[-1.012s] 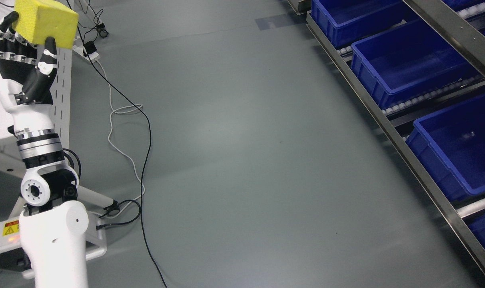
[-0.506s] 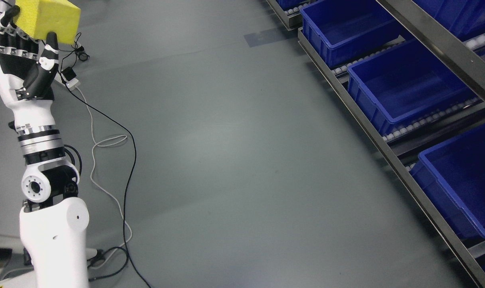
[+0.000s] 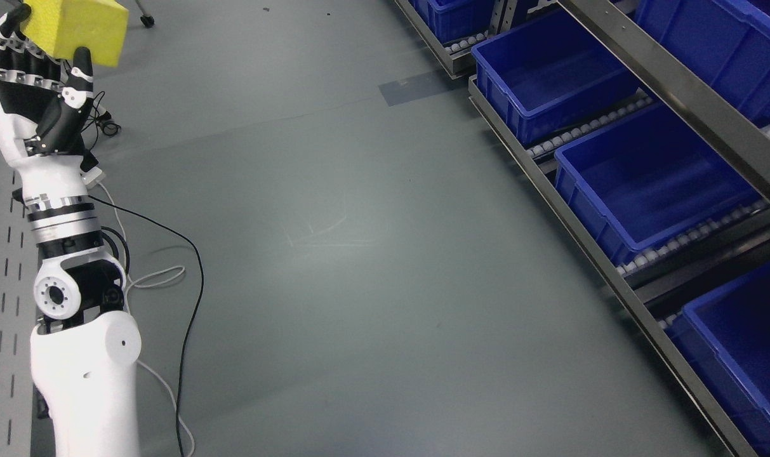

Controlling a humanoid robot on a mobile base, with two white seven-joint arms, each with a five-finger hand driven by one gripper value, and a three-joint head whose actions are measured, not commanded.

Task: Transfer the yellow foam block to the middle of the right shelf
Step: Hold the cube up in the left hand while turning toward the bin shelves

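1. The left hand point(image 3: 32, 95) is raised at the upper left of the head view, palm up, its black-and-white fingers point(image 3: 80, 70) curled around the yellow foam block point(image 3: 80, 25); the thumb presses the block's lower right face and the other fingertips grip its left edge.
2. The yellow foam block sits at the very top left corner, partly cut off by the top edge of the picture; it is held in the air above the floor point(image 3: 359, 254), well apart from the shelf.
3. The left arm point(image 3: 83, 374) rises from the bottom left edge, white forearm below, a silver-and-black wrist ring above it; the right hand does not show.
4. The shelf point(image 3: 613, 279) runs along the right side, its metal rail slanting from the top middle to the lower right; blue bins point(image 3: 645, 184) stand in a row on its roller track, and those whose insides show look empty.
5. A second metal rail crosses above them at the upper right, with more blue bins behind it.
6. On the grey floor near the arm lie a black cable point(image 3: 194, 298) and a white cable point(image 3: 162, 279), looping beside each other; a darker grey patch point(image 3: 413, 89) marks the floor near the shelf's far end.
7. At the far left edge a pale surface point(image 3: 4, 304) with rows of short slots shows, partly hidden behind the arm.
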